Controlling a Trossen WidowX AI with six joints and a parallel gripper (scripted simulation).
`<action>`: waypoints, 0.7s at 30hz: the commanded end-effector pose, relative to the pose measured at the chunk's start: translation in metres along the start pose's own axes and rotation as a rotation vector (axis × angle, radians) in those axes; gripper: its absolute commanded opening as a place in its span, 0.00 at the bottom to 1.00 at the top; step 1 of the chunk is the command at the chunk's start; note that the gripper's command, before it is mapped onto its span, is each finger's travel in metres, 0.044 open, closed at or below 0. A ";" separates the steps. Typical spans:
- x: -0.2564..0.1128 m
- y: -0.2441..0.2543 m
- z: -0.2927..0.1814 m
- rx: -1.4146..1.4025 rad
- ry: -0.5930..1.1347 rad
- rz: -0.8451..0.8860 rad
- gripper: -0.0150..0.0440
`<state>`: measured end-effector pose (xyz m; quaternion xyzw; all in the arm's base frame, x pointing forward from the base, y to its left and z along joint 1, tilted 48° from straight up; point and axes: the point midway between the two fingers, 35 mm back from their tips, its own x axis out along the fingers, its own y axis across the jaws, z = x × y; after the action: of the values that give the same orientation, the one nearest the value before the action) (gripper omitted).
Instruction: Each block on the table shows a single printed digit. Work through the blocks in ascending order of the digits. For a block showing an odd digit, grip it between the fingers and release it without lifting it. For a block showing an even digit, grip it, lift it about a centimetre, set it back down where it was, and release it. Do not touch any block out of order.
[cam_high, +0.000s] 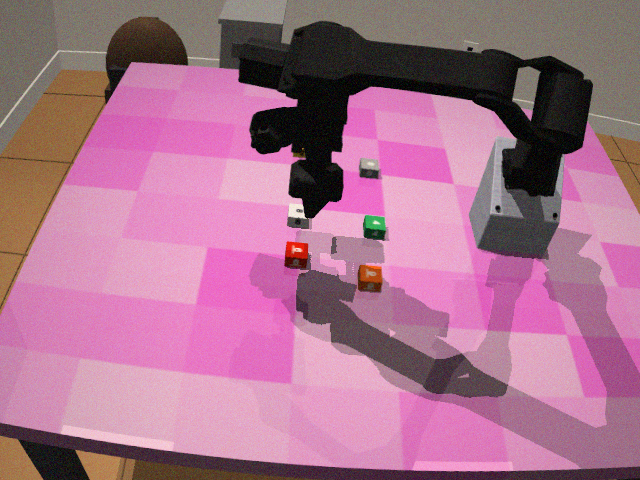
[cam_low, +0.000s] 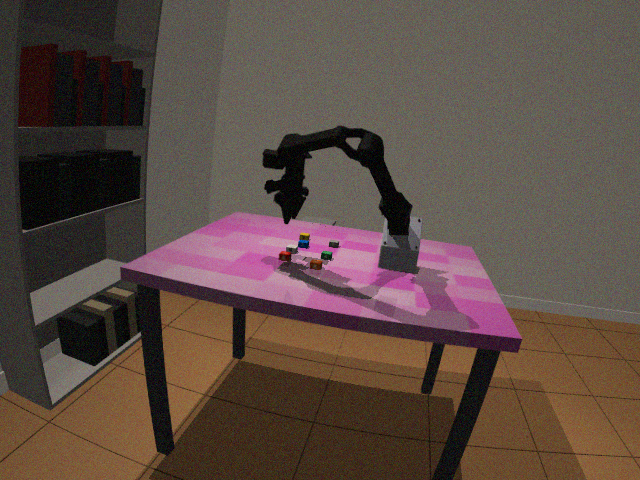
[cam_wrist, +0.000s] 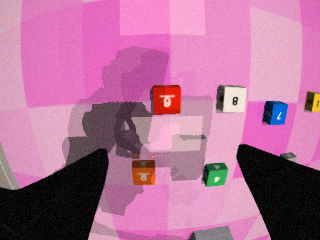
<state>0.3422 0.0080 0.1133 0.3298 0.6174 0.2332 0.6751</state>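
My gripper is open and empty, high above the blocks. In the wrist view, red and orange blocks each show a barred 6 or 9; I cannot tell which. A white block shows 8, a green block 4, a blue block 7. The digits of the yellow block and grey block are unclear. The arm hides blue in the top view.
The blocks stand apart on the pink checkered table. The arm's grey base stands to their right in the top and exterior views. Arm shadows fall among and beside the blocks. A shelf stands left beyond the table.
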 end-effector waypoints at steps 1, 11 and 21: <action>0.000 0.000 0.000 0.001 -0.001 0.004 0.93; 0.000 -0.086 -0.001 0.001 -0.002 0.000 0.93; 0.000 -0.086 -0.001 0.001 -0.002 0.000 0.93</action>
<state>0.3336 -0.0474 0.0518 0.3338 0.6179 0.2328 0.6728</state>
